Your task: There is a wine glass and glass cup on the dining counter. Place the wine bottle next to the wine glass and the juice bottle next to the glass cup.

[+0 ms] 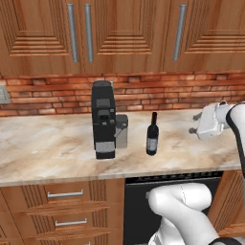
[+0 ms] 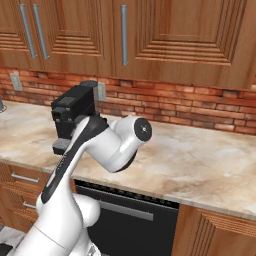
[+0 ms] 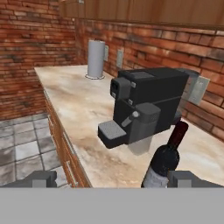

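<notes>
From the left base view the wine bottle (image 1: pixel 152 134) stands upright, neck up, near the counter (image 1: pixel 48 143) front edge beside the coffee machine (image 1: pixel 104 119), bare marble rightward toward the end effector (image 1: pixel 195 123), while the hand view shows its fingertips (image 3: pixel 39 178) spread apart, seemingly empty.

A glossy white robot arm (image 2: pixel 100 145) of rounded, bulbous segments is seen, trimmed with a dark grey stripe and a round grey joint cap; a boxy white two-finger gripper (image 1: pixel 195 123) with grey tips is carried.
</notes>
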